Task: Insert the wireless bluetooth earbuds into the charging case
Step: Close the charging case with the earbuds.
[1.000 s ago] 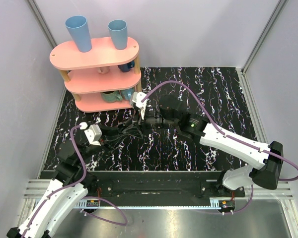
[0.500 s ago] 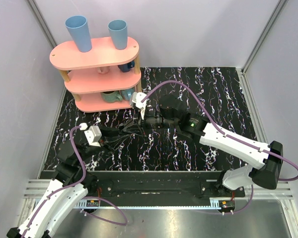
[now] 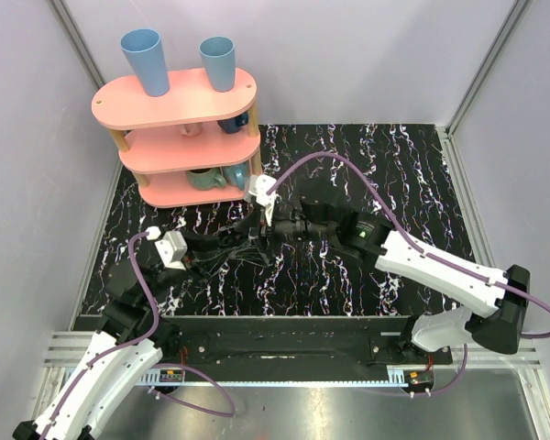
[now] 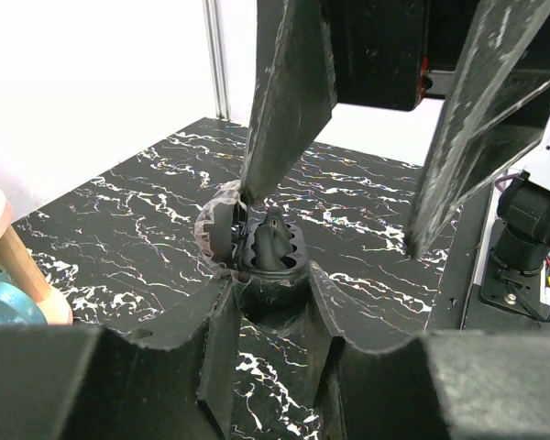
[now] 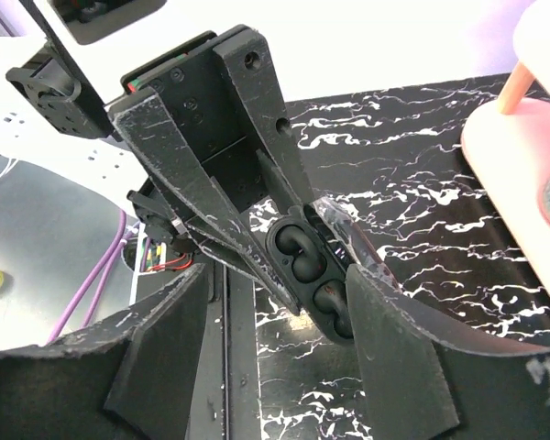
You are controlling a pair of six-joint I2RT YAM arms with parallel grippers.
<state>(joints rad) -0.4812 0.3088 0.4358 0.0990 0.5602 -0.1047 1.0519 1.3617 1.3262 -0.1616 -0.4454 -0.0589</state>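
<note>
The charging case (image 5: pixel 313 280) is black here, not white, and stands open with a greyish lid (image 4: pixel 216 225) tipped to one side. Two black rounded earbuds (image 5: pixel 298 249) appear to sit in its wells; no white pieces show. My left gripper (image 4: pixel 270 282) is shut on the case's body and holds it just above the table. My right gripper (image 5: pixel 277 275) is open and straddles the case from the other side. One of its fingers (image 4: pixel 280 110) touches the lid's edge. In the top view both grippers meet at the table's middle (image 3: pixel 257 235).
A pink three-tier shelf (image 3: pixel 179 137) with blue cups (image 3: pixel 145 60) and mugs stands at the back left, close behind the right wrist. Its edge shows in the right wrist view (image 5: pixel 522 165). The black marbled table (image 3: pixel 394 174) extends to the right.
The right arm has shifted slightly to the right and its wrist has turned a little. The left arm holds the case in the same place.
</note>
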